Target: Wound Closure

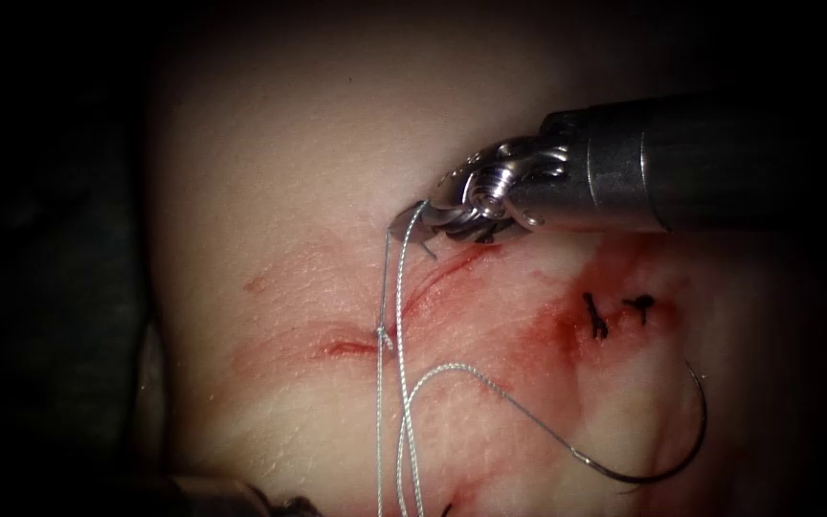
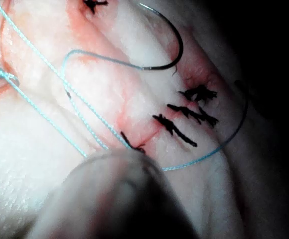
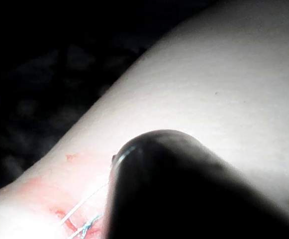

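Note:
My right tool (image 1: pixel 415 228) comes in from the right and stands over the cut (image 1: pixel 433 278), its jaws shut on the thread (image 1: pixel 400 287). From there one strand drops to a small knot (image 1: pixel 384 335) on the cut, another runs past it, and strands run on to the picture's lower edge. The curved needle (image 1: pixel 691 436) lies free on the tissue (image 1: pixel 270 172) to the right of the cut, held by neither tool and not in the tissue. Its thread arcs back toward the knot. The left wrist view shows the needle (image 2: pixel 176 35), the knot (image 2: pixel 2 74) and my left tool's blurred shaft (image 2: pixel 119 199), the strands running in under it.
Dark stitches (image 1: pixel 595 318) close the cut's right part, with more of them (image 2: pixel 184 124) seen from the left wrist. Red fluid (image 1: pixel 528 335) stains the tissue around the cut. The right tool's dark shaft (image 3: pixel 184 189) lies over pale tissue (image 3: pixel 224 74).

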Motion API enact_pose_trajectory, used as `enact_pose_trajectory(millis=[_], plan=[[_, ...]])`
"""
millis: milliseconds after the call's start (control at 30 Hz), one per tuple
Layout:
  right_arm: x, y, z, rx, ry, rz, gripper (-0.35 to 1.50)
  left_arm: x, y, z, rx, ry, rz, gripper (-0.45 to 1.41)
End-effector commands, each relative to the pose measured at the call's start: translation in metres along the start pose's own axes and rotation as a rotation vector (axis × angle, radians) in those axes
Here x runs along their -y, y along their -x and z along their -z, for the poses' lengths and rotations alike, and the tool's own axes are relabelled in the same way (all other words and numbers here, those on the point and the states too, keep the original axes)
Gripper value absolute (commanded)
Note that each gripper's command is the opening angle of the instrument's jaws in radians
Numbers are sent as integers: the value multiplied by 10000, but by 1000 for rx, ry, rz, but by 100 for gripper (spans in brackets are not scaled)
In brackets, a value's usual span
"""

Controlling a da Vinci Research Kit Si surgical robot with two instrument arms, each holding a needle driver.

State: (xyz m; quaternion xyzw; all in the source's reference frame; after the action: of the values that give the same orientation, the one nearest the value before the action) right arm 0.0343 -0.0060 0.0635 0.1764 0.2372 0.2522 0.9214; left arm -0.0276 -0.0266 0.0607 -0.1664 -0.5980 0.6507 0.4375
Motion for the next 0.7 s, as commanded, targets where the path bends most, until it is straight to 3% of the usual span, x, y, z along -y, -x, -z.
enact_pose_trajectory(millis=[33,67,100,133,167,200,233,267,300,367,467,600,700], plan=[[3,-6,-5,2,-13,5,-35,3,-1,-6,-3,4,2,-45],[5,-4,-5,4,-28,44,-35,-1,-4,-1,-23,19,4,-45],[11,-1,-3,-3,-31,252,73,-13,-13,16,-75,65,-15,-45],[14,0,-1,-12,-35,313,121,-24,-21,32,-127,116,-54,-45],[14,0,-1,-12,-35,313,121,-24,-21,32,-127,116,-54,-45],[22,8,16,-52,-58,313,108,-57,-46,89,-263,220,-129,-45],[27,12,28,-86,-74,311,91,-76,-58,127,-353,230,-164,-45],[27,12,28,-86,-74,311,91,-76,-58,127,-353,230,-164,-45],[31,14,44,-135,-86,303,96,-92,-69,166,-456,241,-219,-45],[34,15,61,-200,-93,290,98,-99,-78,198,-579,278,-263,-45],[44,21,87,-249,-56,260,91,-97,-86,227,-730,285,-262,-45],[60,28,103,-267,-6,209,91,-85,-93,231,-821,256,-237,-45],[68,31,106,-282,15,182,76,-79,-100,235,-885,273,-227,-45]])
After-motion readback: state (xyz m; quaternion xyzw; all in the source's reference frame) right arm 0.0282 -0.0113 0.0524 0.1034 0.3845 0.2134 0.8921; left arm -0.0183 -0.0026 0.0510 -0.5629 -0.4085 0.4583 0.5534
